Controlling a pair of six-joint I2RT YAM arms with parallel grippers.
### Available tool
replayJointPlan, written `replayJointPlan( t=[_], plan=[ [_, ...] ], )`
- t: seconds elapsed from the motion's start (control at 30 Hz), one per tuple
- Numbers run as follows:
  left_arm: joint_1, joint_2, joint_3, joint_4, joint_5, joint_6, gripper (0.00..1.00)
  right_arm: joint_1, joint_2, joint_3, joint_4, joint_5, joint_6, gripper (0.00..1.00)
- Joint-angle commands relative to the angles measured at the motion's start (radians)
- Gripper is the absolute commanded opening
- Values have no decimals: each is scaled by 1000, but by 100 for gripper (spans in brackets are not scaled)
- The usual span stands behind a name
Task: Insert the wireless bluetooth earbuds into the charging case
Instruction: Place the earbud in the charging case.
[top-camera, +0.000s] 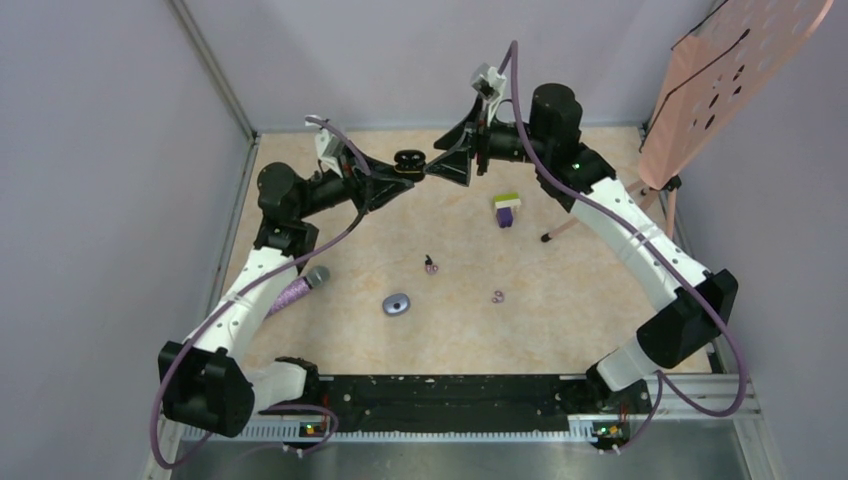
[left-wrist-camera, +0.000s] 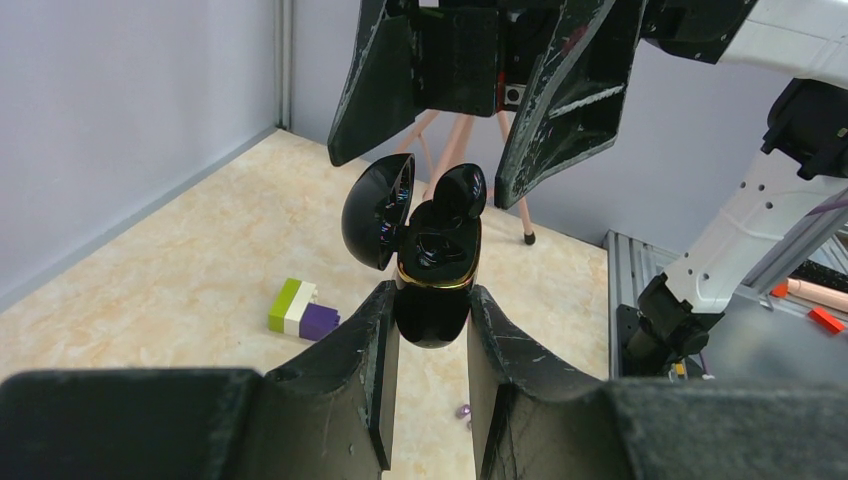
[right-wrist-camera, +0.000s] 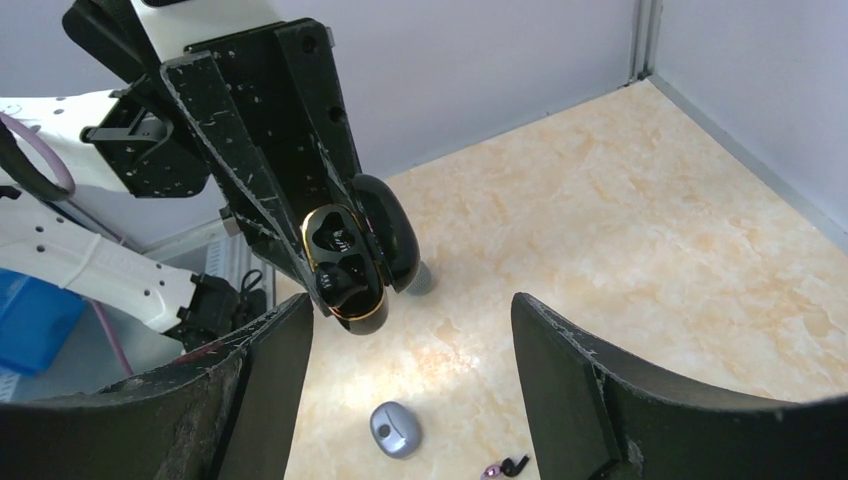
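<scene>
Clamping charging case (right-wrist-camera: 345, 270), left end effector (left-wrist-camera: 431, 300); inside faces right wrist.

Even, diffuse overhead light is filling all three views, and the counter (top-camera: 580, 290) is reading bright and evenly exposed, with only soft, faint shadows lying beneath the arms (top-camera: 622, 218). The glossy charging case (left-wrist-camera: 432, 300) is catching small highlights along its gold rim and open lid. In both wrist views the near jaws are showing dark and slightly soft along the bottom edge, while the middle distance is rendering sharp.
</scene>
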Motion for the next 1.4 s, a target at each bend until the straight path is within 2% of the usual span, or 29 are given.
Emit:
replayJointPlan(
  t=[0.0, 0.97, 1.2, 1.37],
  plan=[
    [3, -28, -10, 47, 12, 11, 0, 3, 6, 58, 46, -33, 27, 71],
    [2, -29, -20, 60, 19, 19, 0, 42, 48, 61, 28, 54, 51, 70],
    [5, -34, -23, 47, 0, 18, 0, 3, 17, 121, 25, -41, 75, 78],
    [11, -29, -31, 43, -28, 7, 0, -42, -4, 208, -33, -50, 58, 81]
  ],
)
